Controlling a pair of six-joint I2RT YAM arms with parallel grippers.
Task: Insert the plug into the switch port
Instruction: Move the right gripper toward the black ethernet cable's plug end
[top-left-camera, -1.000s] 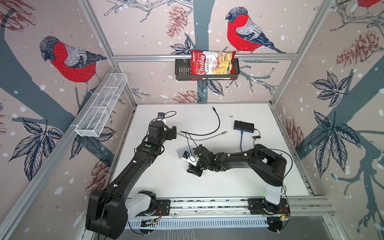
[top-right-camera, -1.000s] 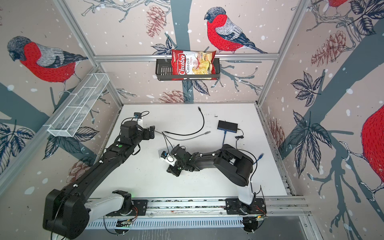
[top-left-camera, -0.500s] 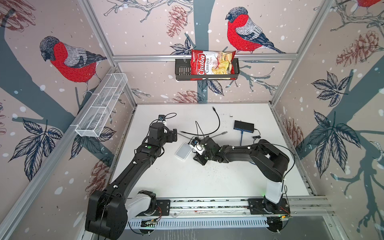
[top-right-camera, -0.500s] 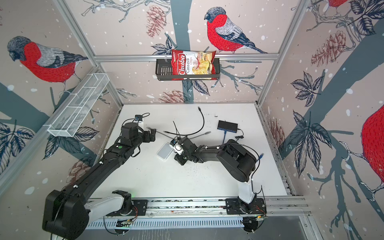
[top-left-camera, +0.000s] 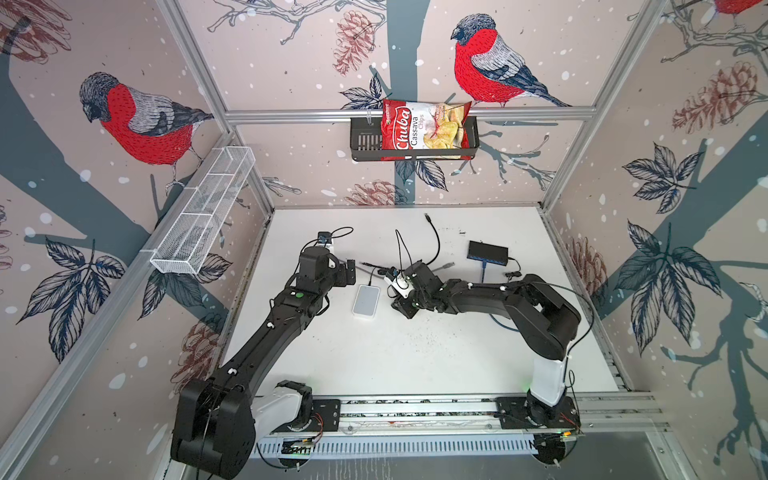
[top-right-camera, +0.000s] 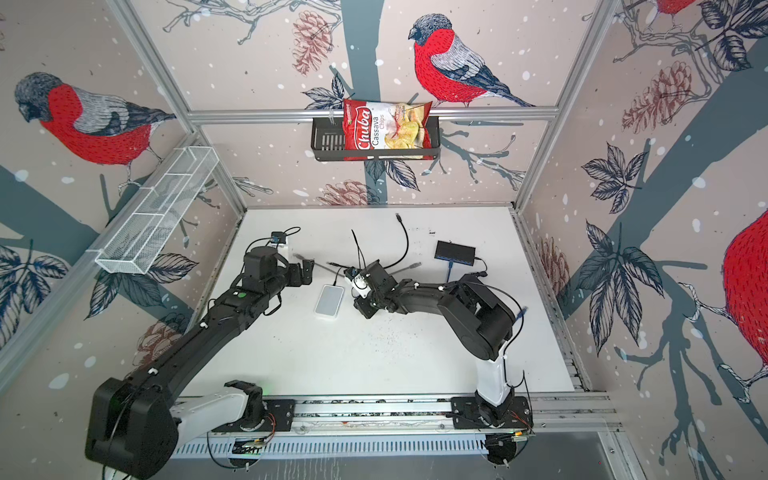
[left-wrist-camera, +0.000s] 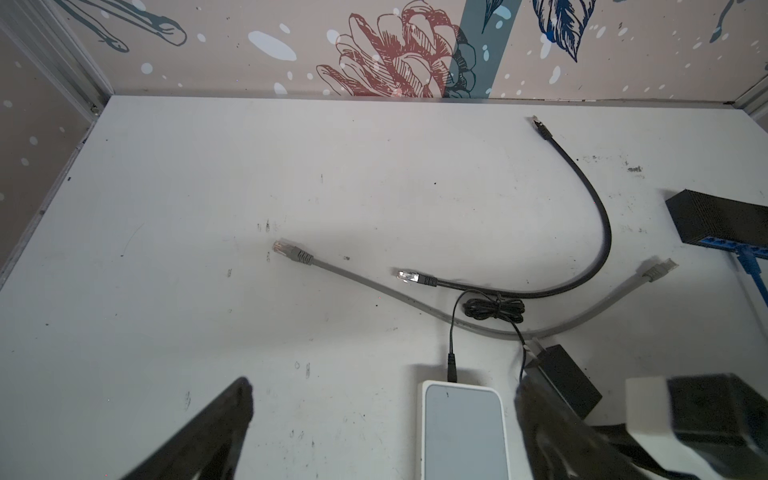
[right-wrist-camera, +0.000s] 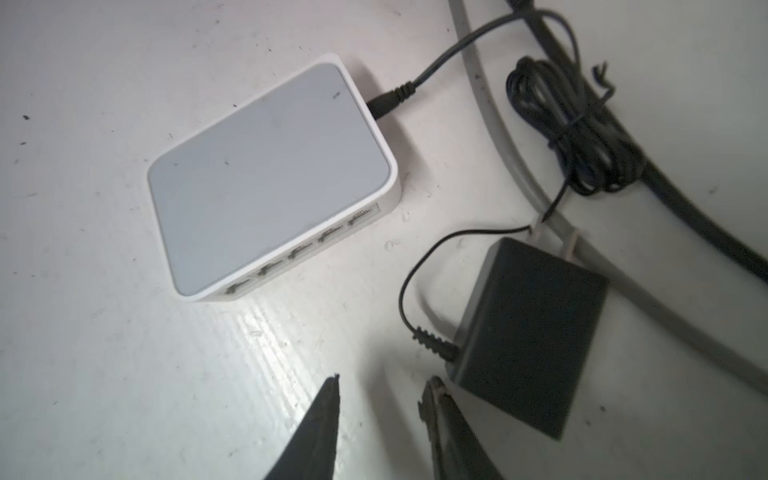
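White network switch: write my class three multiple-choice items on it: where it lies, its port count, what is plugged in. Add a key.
1. Where does the white network switch lie? A flat on the table; B in the wire wall basket; C on top of the black switch.
2. How many ports are in its side row? A three; B five; C eight.
3. What is plugged into it? A a grey Ethernet cable; B nothing; C only a thin black power lead.
Key: 1 A, it rests on the tabletop in both top views; 2 B, the right wrist view shows five openings; 3 C, its barrel plug sits in one end, the ports empty.
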